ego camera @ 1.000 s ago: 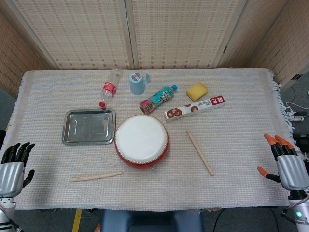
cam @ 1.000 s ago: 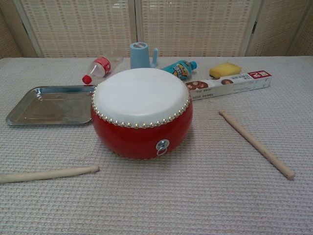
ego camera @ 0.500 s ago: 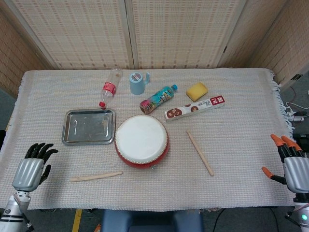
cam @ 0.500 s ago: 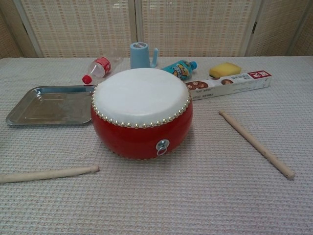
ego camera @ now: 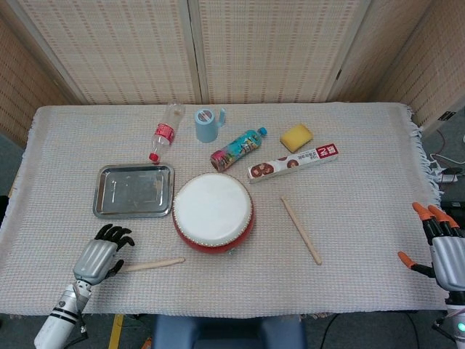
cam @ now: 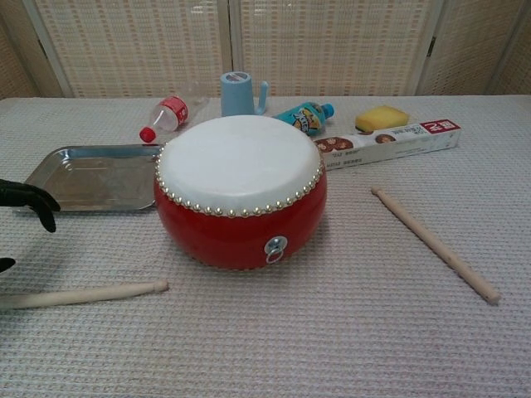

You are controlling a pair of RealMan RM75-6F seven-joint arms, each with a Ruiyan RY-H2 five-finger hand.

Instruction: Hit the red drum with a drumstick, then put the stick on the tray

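Note:
The red drum [ego camera: 213,211] with a white skin stands at the table's middle, also large in the chest view as the drum [cam: 241,195]. One wooden drumstick [ego camera: 149,265] lies in front of it to the left; the other drumstick [ego camera: 301,230] lies to its right. The metal tray [ego camera: 134,190] sits left of the drum, with nothing in it. My left hand [ego camera: 102,254] hovers over the near stick's left end, fingers spread and holding nothing; its dark fingertips [cam: 29,199] show above that drumstick [cam: 83,293]. My right hand [ego camera: 442,246] stays open at the table's right edge.
Along the back lie a clear bottle with a red cap [ego camera: 163,132], a blue cup [ego camera: 208,123], a colourful drink bottle [ego camera: 238,148], a yellow sponge [ego camera: 296,136] and a long snack box [ego camera: 293,161]. A woven cloth covers the table.
My left hand has moved from the table's left edge rightward and forward, to the left end of the near drumstick. The right hand has barely moved.

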